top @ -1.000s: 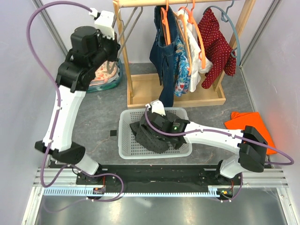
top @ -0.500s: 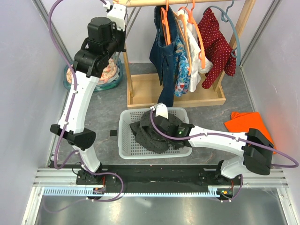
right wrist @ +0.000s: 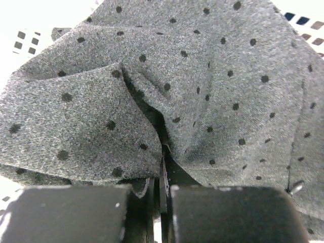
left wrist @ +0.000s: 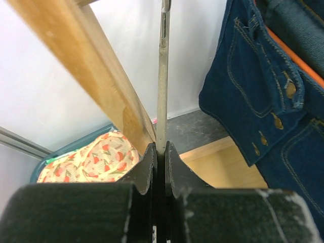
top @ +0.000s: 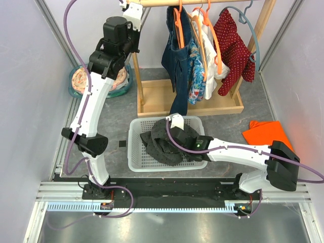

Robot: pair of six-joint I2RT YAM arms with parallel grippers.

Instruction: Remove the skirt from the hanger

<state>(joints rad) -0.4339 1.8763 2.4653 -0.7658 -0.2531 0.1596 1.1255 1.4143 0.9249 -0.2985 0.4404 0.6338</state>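
The dark grey dotted skirt [top: 157,144] lies bunched in the white basket [top: 135,152]; it fills the right wrist view [right wrist: 202,76]. My right gripper [top: 169,139] is low in the basket, shut on a fold of the skirt [right wrist: 162,172]. My left gripper [top: 132,12] is raised high beside the rack's left post, shut on the thin grey bar of a bare hanger [left wrist: 162,76]. In the left wrist view its jaws [left wrist: 160,152] pinch that bar, with the wooden post [left wrist: 86,66] just to the left. The hanger carries no cloth.
The wooden rack [top: 202,104] holds a denim garment [top: 179,45], floral and white pieces, and a red dotted one [top: 233,43] on hangers. A teal bowl of patterned cloth [top: 86,81] sits back left. An orange cloth [top: 268,134] lies at the right.
My left arm has moved a little toward the back with the hanger, beside the rack's left post. My right gripper has shifted slightly in the basket, still holding the skirt.
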